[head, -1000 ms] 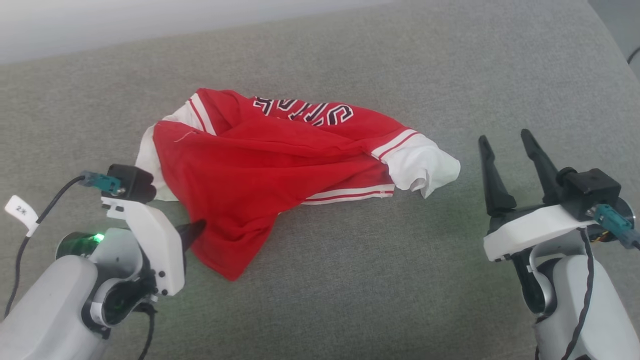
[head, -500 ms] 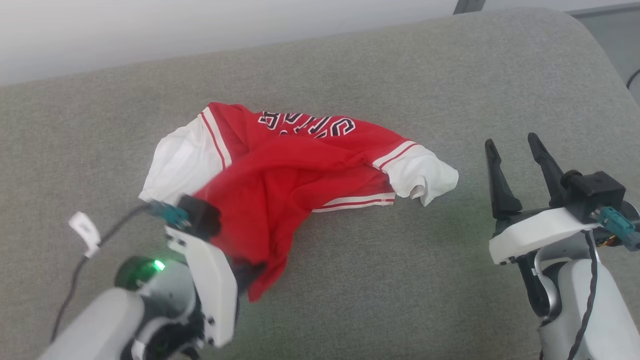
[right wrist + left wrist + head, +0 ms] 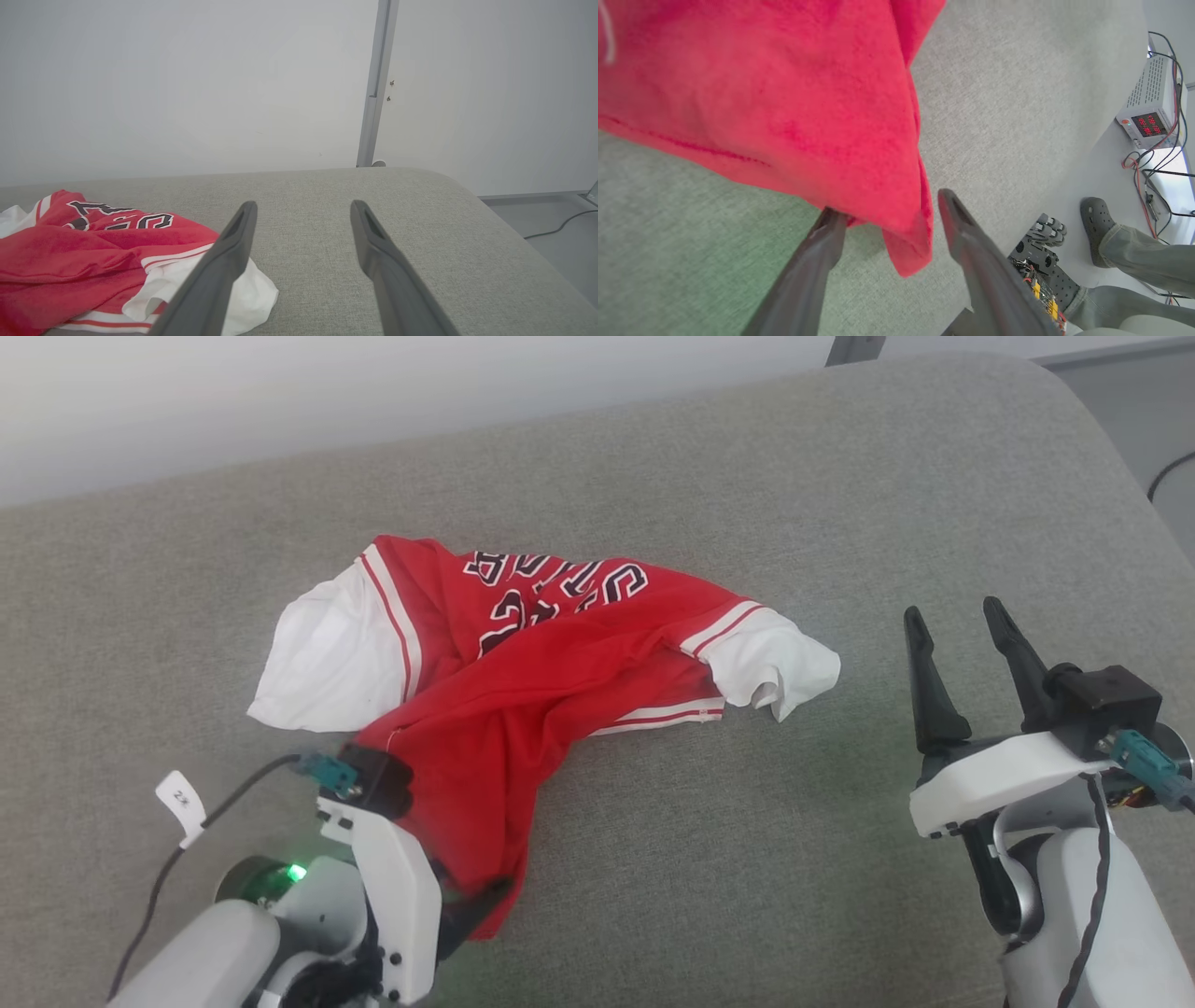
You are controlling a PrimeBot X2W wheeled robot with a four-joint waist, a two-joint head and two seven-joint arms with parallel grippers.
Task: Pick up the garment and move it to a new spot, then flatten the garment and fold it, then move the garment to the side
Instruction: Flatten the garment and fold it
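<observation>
At the near left, the left end effector (image 3: 887, 207) is open. Its two fingers are spread, and the nearest red corner of the garment (image 3: 523, 709) lies loose between them, unclamped. At the near right, the right end effector (image 3: 952, 616) is also open, well apart from the cloth. The garment lies crumpled at the centre of the grey surface (image 3: 747, 859), lettering up, with a white sleeve at each side. A pale wall (image 3: 373, 392) stands beyond.

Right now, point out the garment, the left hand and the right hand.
garment (image 3: 523, 691): head view, red body below the lettering.
left hand (image 3: 887, 205): left wrist view, midway between its spread fingertips.
right hand (image 3: 952, 609): head view, midway between its fingertips.
</observation>
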